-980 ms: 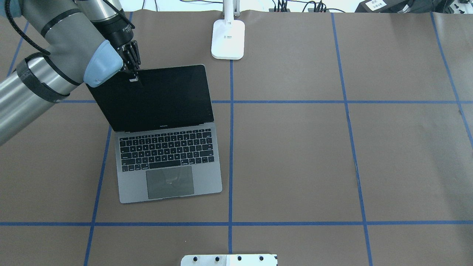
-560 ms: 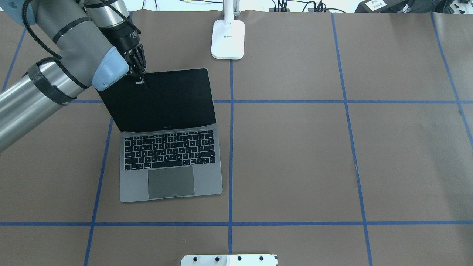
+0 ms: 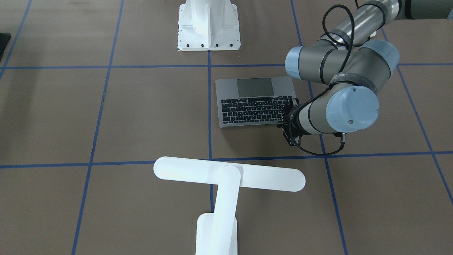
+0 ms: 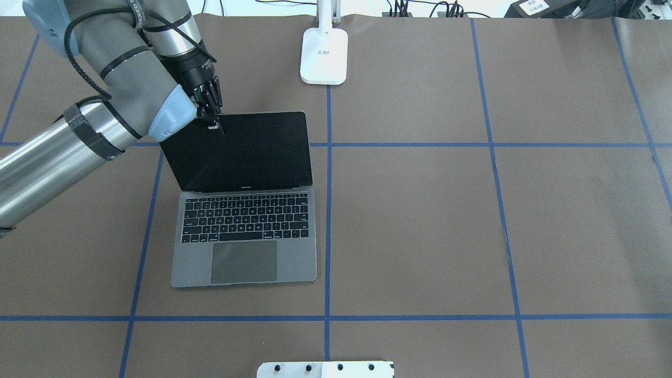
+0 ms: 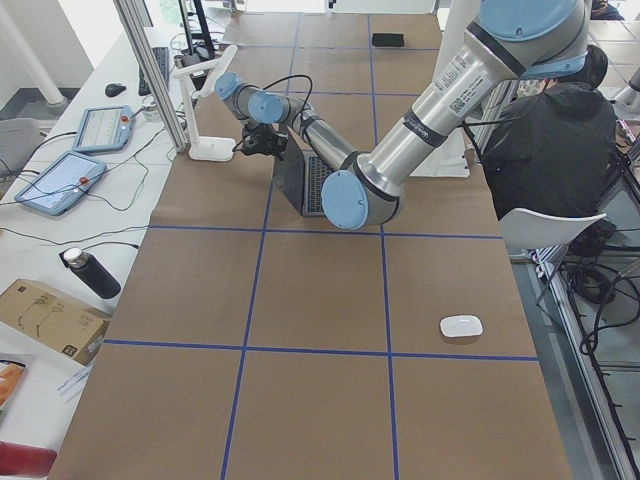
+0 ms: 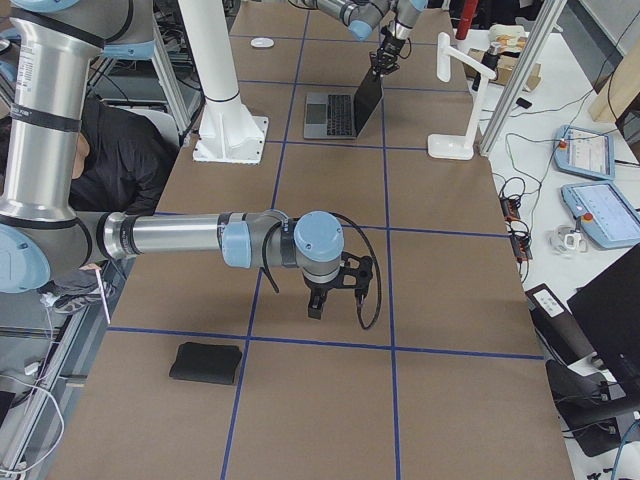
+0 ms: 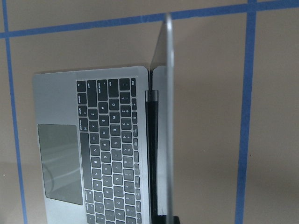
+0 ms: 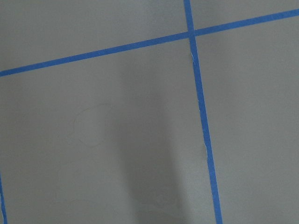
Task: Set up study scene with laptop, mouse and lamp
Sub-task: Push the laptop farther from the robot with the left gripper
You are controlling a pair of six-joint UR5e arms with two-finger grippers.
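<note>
The dark-grey laptop (image 4: pixel 247 231) lies open left of centre, its dark screen (image 4: pixel 241 152) raised steeply. My left gripper (image 4: pixel 212 122) is shut on the screen's top left corner. In the left wrist view the lid (image 7: pixel 166 116) runs edge-on up the frame. The white lamp (image 3: pixel 230 173) stands at the table's far edge, its base (image 4: pixel 324 55) just beyond the laptop. The white mouse (image 5: pixel 461 326) rests alone near the table's left end. My right gripper (image 6: pixel 320 300) hovers low over bare paper far to the right; it is open.
The white bolted pedestal (image 3: pixel 208 24) stands at the robot's side of the table. A black mat (image 6: pixel 205 362) lies near the table's right end. A seated person (image 5: pixel 545 130) is behind the pedestal. Tablets (image 5: pixel 55 180) and a bottle (image 5: pixel 90 272) lie off the paper.
My left gripper has moved down with the screen's corner. The laptop base has turned slightly and now sits square to the grid.
</note>
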